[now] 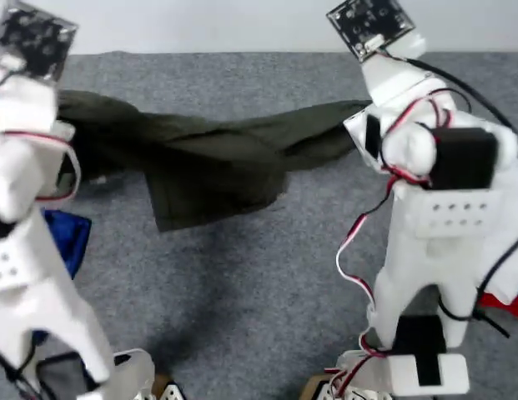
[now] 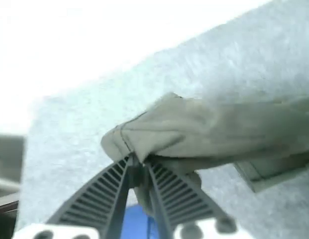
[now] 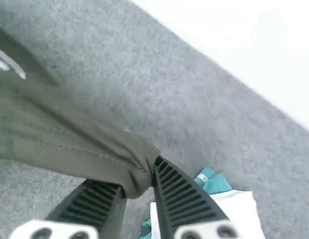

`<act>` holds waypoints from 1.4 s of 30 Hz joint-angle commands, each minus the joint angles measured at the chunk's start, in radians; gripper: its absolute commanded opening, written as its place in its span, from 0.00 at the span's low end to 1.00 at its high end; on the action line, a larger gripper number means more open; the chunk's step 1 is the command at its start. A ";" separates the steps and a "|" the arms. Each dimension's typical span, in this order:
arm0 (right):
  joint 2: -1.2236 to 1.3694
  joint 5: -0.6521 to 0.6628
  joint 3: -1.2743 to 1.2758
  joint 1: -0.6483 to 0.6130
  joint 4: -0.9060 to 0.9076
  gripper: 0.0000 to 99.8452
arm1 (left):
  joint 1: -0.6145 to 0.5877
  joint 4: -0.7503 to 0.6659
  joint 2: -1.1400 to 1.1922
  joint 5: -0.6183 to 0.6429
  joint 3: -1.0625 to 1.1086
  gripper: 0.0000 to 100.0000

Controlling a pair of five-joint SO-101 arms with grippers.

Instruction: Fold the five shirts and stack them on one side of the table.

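An olive green shirt (image 1: 200, 154) hangs stretched between the two arms above the grey table (image 1: 267, 267). The left gripper (image 2: 139, 167) is shut on one bunched end of the olive shirt (image 2: 194, 129), at the left of the high view. The right gripper (image 3: 142, 177) is shut on the other end of the olive shirt (image 3: 59, 134), at the upper right of the high view. The shirt's middle sags toward the table.
A blue garment (image 1: 67, 237) lies under the left arm, and the blue garment (image 2: 139, 221) shows below the left fingers. A teal and white garment (image 3: 219, 199) lies below the right gripper. Something red (image 1: 505, 304) sits at the right edge.
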 commanded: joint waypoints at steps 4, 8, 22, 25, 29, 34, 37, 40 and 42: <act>0.004 0.005 -0.014 -0.004 0.036 0.01 | -0.126 0.021 -0.143 -0.190 0.220 0.00; 0.074 0.028 -0.009 -0.005 0.036 0.01 | -0.176 0.021 -0.238 -0.327 0.421 0.01; 0.266 0.097 -0.009 0.004 0.036 0.01 | -0.232 -0.061 -0.431 -0.506 0.817 0.17; 0.286 0.097 -0.009 0.005 0.036 0.01 | -0.221 -0.061 -0.427 -0.508 0.862 0.17; 0.314 0.092 -0.009 0.048 0.038 0.01 | -0.137 -0.011 -0.428 -0.508 0.944 0.17; 0.328 0.091 -0.009 0.120 0.041 0.01 | -0.025 0.018 -0.427 -0.509 1.086 0.17; 0.334 0.091 -0.009 0.131 0.042 0.01 | 0.072 0.018 -0.425 -0.509 1.196 0.17; 0.337 0.091 0.000 0.125 0.042 0.01 | 0.170 0.017 -0.425 -0.509 1.296 0.17; 0.334 0.091 0.029 0.104 0.042 0.01 | 0.212 0.005 -0.425 -0.509 1.336 0.17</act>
